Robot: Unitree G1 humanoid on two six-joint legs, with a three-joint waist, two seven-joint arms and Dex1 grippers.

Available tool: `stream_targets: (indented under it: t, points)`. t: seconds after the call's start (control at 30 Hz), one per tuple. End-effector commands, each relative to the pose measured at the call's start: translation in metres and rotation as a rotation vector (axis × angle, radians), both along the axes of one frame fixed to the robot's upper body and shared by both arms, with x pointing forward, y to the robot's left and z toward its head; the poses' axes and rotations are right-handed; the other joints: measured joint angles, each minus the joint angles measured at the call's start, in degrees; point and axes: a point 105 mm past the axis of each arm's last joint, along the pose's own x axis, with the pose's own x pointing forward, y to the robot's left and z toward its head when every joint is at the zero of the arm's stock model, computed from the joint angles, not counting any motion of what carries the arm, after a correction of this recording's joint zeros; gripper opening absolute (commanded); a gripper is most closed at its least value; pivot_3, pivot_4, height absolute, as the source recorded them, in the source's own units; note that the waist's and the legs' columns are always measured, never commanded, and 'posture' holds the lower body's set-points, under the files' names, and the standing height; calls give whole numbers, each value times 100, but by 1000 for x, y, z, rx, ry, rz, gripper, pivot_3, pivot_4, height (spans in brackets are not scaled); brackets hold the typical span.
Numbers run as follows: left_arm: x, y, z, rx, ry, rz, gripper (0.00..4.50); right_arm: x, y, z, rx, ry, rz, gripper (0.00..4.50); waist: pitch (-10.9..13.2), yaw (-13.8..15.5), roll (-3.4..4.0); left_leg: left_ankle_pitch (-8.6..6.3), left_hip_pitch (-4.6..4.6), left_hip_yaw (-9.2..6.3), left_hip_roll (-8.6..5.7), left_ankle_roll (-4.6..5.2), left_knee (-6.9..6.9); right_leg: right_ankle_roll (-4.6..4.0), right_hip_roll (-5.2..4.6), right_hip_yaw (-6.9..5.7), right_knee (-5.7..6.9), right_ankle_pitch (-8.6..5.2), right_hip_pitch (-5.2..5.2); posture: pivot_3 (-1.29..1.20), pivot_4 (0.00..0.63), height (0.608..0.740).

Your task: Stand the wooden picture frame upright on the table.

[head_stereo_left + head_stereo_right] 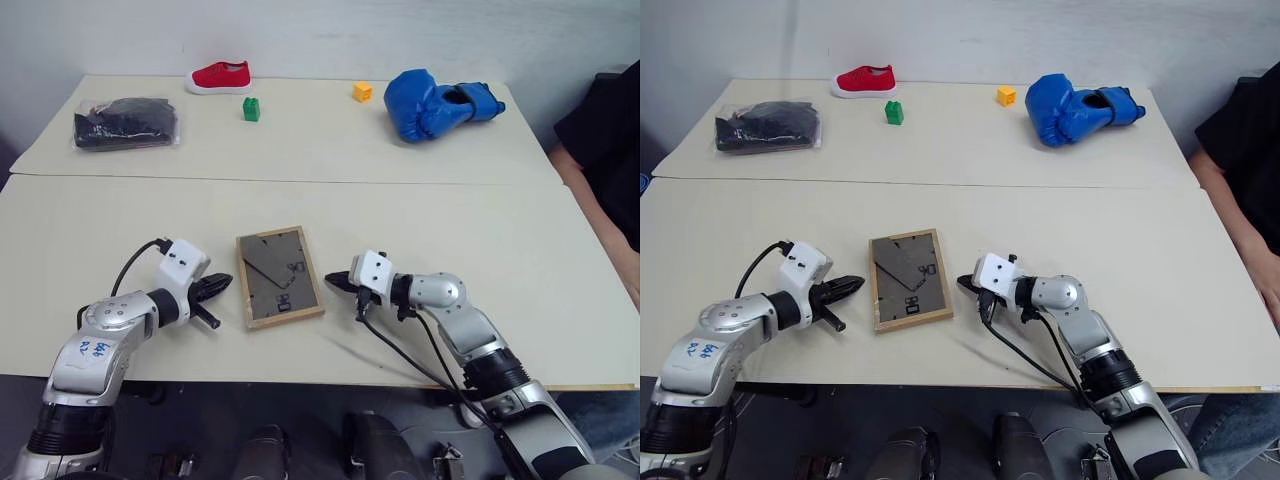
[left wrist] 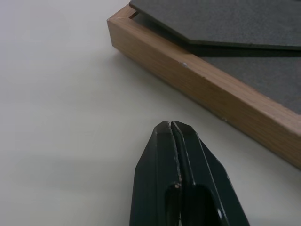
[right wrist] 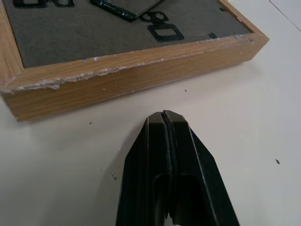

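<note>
Wooden picture frame lies flat, back side up, on the near part of the pale surface, between the two grippers. Dark grey-brown back faces the camera, fold-out stand lying flat against it, small metal hangers near the frame's near end. Frame sits slightly skewed to the surface edge.

Left gripper is on the frame's left side, fingers pressed together, tip pointing at the frame's long edge, just beside it, not touching. Right gripper is on the frame's right side, also closed with nothing in it, tip just beside that edge with a small gap.

Left wrist view gives what the head views can't: closed fingertips with only a thin seam between them, bare surface between tip and wood rail, and the stand's edge raised a little above the back panel. Right wrist view shows the wood edge scuffed and whitish along its top corner, plus the hangers up close.

Head views alone show the far half of the surface: red shoe, green block, yellow block, blue boxing glove, dark bag in clear plastic. A person's dark sleeve at the right edge.
</note>
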Motion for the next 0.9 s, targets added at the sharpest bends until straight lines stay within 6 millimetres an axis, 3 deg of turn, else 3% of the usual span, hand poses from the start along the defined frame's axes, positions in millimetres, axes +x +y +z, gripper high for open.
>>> stream_targets:
  t: [0.03,0.3,0.43,0.5,0.6,0.67,0.8,0.9]
  points:
    - [-8,-27,-13,-21,60,-112,17,-13,3,11,7,-9,57,0,-1,20,-1,0,0,-1,0,0,0,0,-1,-1,0,0,1,0,150,740]
    - [-2,-56,-18,-37,58,-178,17,-35,-17,7,-32,57,9,0,-4,152,-1,-1,1,-4,-6,3,3,2,-4,-3,-7,1,8,0,150,740]
    - [-2,-57,-20,-36,52,-174,17,-39,-25,3,-49,74,-27,0,-5,155,-1,-1,3,-4,-8,3,3,2,-4,-3,-9,1,9,0,150,740]
    - [-5,-48,-17,-60,82,-144,17,-35,-36,3,-73,62,-67,0,-8,146,-2,-1,3,-5,-7,3,3,2,-3,-4,-10,1,10,0,150,740]
    - [-15,-25,-12,-145,190,-89,613,-31,-54,7,-106,50,-103,0,-8,135,-3,-2,4,-3,-7,4,3,2,-3,-1,-10,1,10,0,150,740]
    - [-24,-7,-6,-239,307,-55,1245,-29,-61,10,-126,41,-98,0,-8,75,-3,-2,5,-3,-1,3,2,2,3,0,-9,1,9,0,150,740]
    - [-59,1,9,-403,675,-142,2464,-28,-59,14,-143,27,-65,0,-8,-64,-3,4,18,-3,3,-6,-6,-5,10,4,-11,-3,8,0,150,740]
    - [-52,8,17,-497,779,-84,3404,-31,-49,13,-148,28,-28,0,-7,-37,2,5,15,-4,1,-8,-8,-7,10,6,-2,-4,3,0,150,740]
